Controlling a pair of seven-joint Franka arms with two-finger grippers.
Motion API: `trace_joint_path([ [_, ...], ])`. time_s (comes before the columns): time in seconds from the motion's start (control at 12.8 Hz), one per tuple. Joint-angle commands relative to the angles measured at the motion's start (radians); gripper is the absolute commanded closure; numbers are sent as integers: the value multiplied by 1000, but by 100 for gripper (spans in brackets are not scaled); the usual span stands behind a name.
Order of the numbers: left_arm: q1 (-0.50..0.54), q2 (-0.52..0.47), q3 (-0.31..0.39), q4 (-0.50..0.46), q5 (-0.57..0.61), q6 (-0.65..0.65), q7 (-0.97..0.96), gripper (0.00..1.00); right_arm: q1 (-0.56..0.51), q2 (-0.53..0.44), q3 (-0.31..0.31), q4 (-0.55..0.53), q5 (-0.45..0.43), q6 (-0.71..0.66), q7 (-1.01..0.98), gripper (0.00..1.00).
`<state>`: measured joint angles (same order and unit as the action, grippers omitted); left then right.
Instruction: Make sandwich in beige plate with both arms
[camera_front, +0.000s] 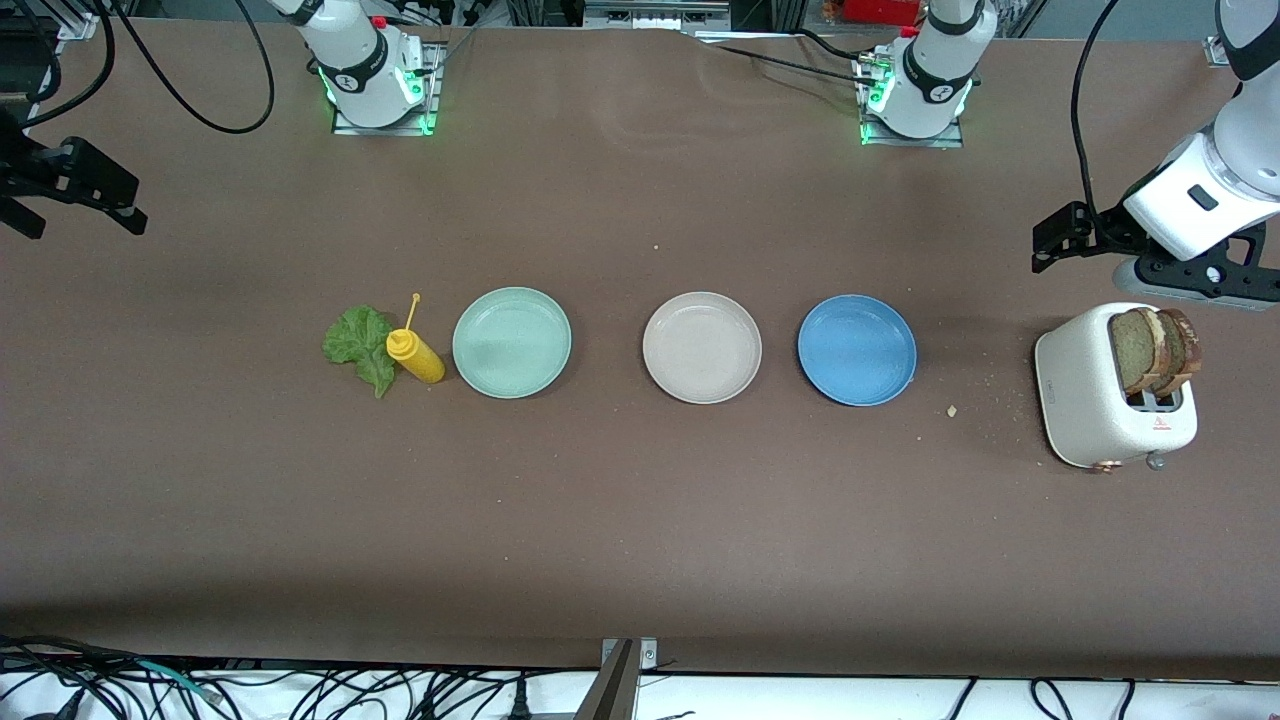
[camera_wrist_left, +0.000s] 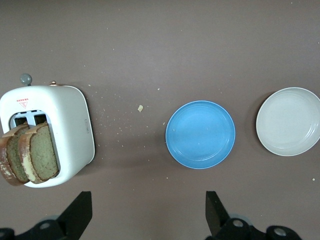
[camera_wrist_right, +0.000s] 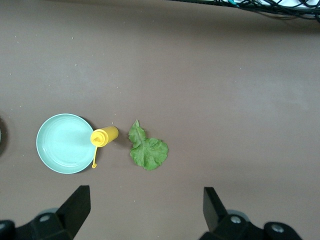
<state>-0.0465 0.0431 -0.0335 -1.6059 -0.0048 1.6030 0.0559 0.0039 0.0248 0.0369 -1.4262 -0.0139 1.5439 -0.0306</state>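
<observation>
Two brown bread slices (camera_front: 1155, 350) stand upright in a white toaster (camera_front: 1085, 400) at the left arm's end of the table; they also show in the left wrist view (camera_wrist_left: 32, 155). A green lettuce leaf (camera_front: 358, 345) lies flat at the right arm's end and shows in the right wrist view (camera_wrist_right: 147, 150). The beige plate (camera_front: 702, 347) sits empty mid-table and shows in the left wrist view (camera_wrist_left: 290, 121). My left gripper (camera_front: 1055, 240) is open and empty over bare table by the toaster, as its wrist view (camera_wrist_left: 147, 205) shows. My right gripper (camera_front: 125, 210) is open and empty over the table's end, as its wrist view (camera_wrist_right: 145, 200) shows.
A mint-green plate (camera_front: 511, 342) and a blue plate (camera_front: 857, 350) flank the beige plate, both empty. A yellow squeeze bottle (camera_front: 415, 355) lies between the lettuce and the mint-green plate. Crumbs lie between the blue plate and the toaster.
</observation>
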Motion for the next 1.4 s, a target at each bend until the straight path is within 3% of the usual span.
trace_joint_path([
  [0.0,-4,-8,4,0,16,-8,13,0,4,4,3,15,0,-8,-3,0],
  [1.33,-3,-8,4,0,16,-8,13,0,13,6,4,13,5,-64,-6,0],
])
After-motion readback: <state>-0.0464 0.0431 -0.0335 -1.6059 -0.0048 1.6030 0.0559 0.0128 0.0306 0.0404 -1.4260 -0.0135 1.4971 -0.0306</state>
